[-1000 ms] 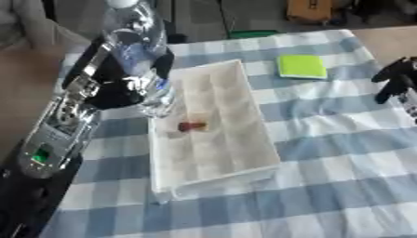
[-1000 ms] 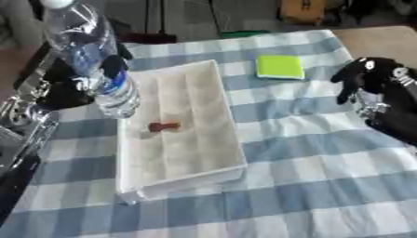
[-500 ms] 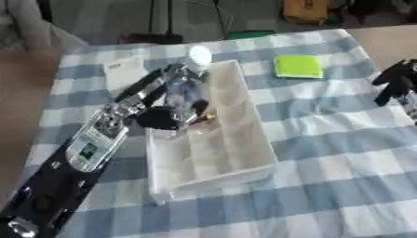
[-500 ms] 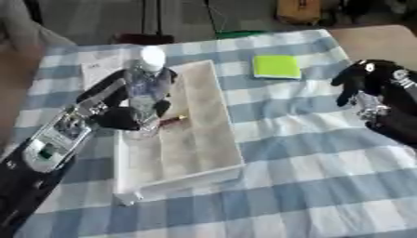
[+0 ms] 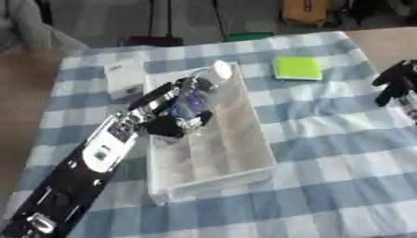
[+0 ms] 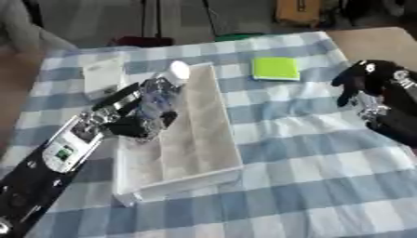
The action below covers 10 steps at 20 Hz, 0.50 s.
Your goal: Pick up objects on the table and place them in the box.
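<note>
My left hand [image 5: 169, 124] is shut on a clear plastic bottle [image 5: 194, 100] with a white cap [image 5: 220, 70]. The bottle is tilted, cap pointing to the far side, low over the far half of the long white box [image 5: 232, 148]; whether it touches the box floor I cannot tell. A green square pad [image 5: 297, 68] lies on the checked cloth at the far right of the box. A flat white packet [image 5: 124, 74] lies at the box's far left. My right hand [image 6: 365, 80] hangs at the right edge, fingers relaxed and bent down, holding nothing.
The blue-and-white checked cloth [image 5: 326, 186] covers the table. Bare tabletop [image 6: 371, 42] shows at the far right corner. Dark stands and a brown box are on the floor beyond the far edge.
My left hand has come down from high on the left, bringing the bottle from upright to tilted low over the box. The small red thing in the box is now hidden. The right hand has stayed.
</note>
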{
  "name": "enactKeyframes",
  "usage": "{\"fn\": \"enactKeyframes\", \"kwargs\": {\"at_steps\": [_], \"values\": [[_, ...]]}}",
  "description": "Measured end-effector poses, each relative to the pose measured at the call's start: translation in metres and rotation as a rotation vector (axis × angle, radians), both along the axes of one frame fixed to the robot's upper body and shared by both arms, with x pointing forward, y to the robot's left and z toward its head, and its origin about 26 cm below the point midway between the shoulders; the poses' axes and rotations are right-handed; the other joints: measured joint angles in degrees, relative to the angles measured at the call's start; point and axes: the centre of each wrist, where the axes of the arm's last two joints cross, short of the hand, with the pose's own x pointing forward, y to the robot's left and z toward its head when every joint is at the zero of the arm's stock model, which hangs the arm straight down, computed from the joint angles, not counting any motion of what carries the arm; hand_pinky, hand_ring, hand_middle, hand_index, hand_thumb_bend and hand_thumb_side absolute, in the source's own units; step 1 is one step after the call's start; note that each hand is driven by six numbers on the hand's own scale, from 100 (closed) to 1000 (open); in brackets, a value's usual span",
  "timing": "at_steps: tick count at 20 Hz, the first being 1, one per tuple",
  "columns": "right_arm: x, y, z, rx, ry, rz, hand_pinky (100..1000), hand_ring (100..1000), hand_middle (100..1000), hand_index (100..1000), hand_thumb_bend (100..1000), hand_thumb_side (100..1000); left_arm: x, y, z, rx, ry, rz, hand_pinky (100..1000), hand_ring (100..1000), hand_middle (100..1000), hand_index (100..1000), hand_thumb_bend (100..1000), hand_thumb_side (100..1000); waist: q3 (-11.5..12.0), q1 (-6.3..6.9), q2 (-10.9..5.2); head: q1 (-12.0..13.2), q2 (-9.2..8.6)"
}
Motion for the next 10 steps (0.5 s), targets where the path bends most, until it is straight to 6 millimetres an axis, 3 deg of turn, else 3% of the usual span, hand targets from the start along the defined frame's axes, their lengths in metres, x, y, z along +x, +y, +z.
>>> {"fn": "enactKeyframes", "kwargs": {"at_steps": [3,4,5,6,9,10], "values": [[0.000,0.000,0.000,0.000,0.000,0.000,536,464,593,659,100,518,-0.001,0.004,-0.004,-0.011,0.002,0.011,566,818,974,894,392,794,0.04,-0.02,0.04,-0.02,0.00],[0.000,0.000,0.000,0.000,0.000,0.000,536,464,594,659,100,519,-0.001,0.005,-0.004,-0.018,-0.001,0.013,582,852,1000,907,478,792,0.05,-0.03,0.04,-0.04,0.00],[0.000,0.000,0.000,0.000,0.001,0.000,536,464,594,659,100,519,-0.002,0.005,-0.003,-0.032,-0.005,0.014,582,852,1000,907,478,792,0.06,-0.03,0.07,-0.07,0.00],[0.000,0.000,0.000,0.000,0.001,0.000,536,464,594,658,100,519,-0.004,0.005,-0.002,-0.053,-0.010,0.013,595,866,1000,913,564,715,0.11,-0.06,0.10,-0.13,0.00],[0.000,0.000,-0.001,0.000,0.002,-0.001,536,464,594,658,100,519,-0.011,0.006,0.021,-0.178,-0.067,0.015,596,864,1000,914,585,673,0.43,-0.21,0.21,-0.22,0.00],[0.000,0.000,-0.001,0.000,0.002,-0.001,536,463,594,657,100,519,-0.015,0.007,0.032,-0.223,-0.093,0.013,602,861,1000,915,615,621,0.44,-0.23,0.21,-0.24,0.00]]}}
